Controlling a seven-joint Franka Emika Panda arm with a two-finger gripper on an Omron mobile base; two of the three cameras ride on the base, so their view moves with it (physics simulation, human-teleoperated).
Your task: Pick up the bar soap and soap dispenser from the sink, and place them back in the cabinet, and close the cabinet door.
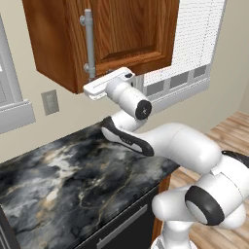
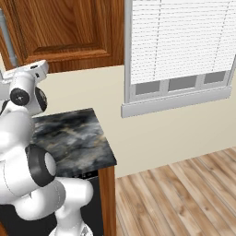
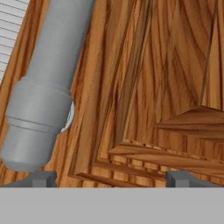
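Observation:
The reddish-brown cabinet door (image 1: 131,34) (image 2: 69,27) (image 3: 166,78) looks flush against the cabinet (image 1: 53,53) and hides its inside. A vertical silver bar handle (image 1: 89,44) (image 2: 7,37) (image 3: 43,100) runs along the door's left edge. My white hand (image 1: 104,83) (image 2: 32,69) is raised to the door's lower edge, just right of the handle's bottom end. In the hand view my gripper (image 3: 113,178) is open right in front of the raised panel, with the handle's lower end above the left fingertip (image 3: 41,177). Nothing is between the fingers. The bar soap, soap dispenser and sink are out of view.
Below the arm lies a dark marbled counter (image 1: 73,170) (image 2: 73,133) with a black appliance front (image 1: 121,228) under it. To the right of the cabinet is a window with white blinds (image 1: 194,39) (image 2: 179,46). A wall outlet (image 1: 50,102) sits under the cabinet. Wood floor (image 2: 184,193) spreads to the right.

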